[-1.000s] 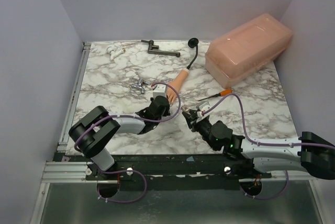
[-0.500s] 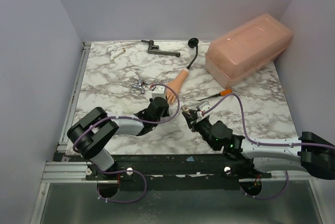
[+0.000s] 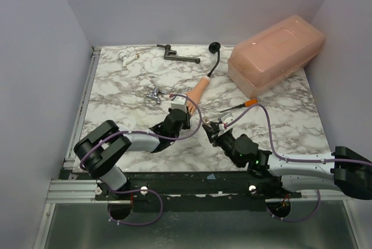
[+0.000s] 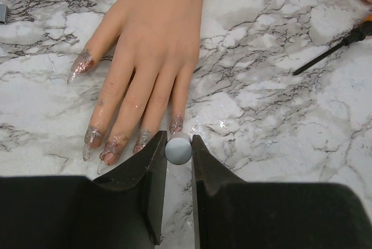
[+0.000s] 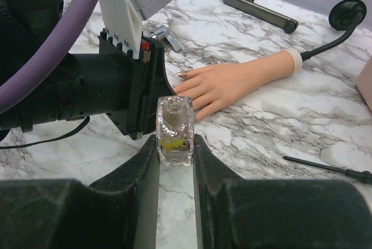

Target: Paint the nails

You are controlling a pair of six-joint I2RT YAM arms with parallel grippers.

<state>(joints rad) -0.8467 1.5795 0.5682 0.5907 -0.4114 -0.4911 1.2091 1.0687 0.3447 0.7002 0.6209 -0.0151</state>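
Note:
The peach mannequin hand (image 4: 157, 34) lies palm down on the marble, its black curved stem (image 3: 213, 63) running to the back. Its nails (image 4: 176, 124) carry patchy glittery reddish polish. My left gripper (image 4: 178, 145) is shut on a small round grey brush cap (image 4: 178, 150), just below the little finger's tip. In the top view the left gripper (image 3: 178, 111) sits at the fingertips of the hand (image 3: 197, 89). My right gripper (image 5: 175, 138) is shut on an open, clear glittery polish bottle (image 5: 174, 127), held upright near the hand (image 5: 232, 83).
A large pinkish translucent box (image 3: 276, 51) fills the back right. A thin black tool with an orange handle (image 3: 241, 105) lies right of the hand. A dark metal tool (image 3: 177, 55), a white item (image 3: 125, 57) and small metal bits (image 3: 154, 95) lie at the back left.
My left gripper has risen slightly with the brush cap, and the hand has not moved. The right arm and bottle have not moved.

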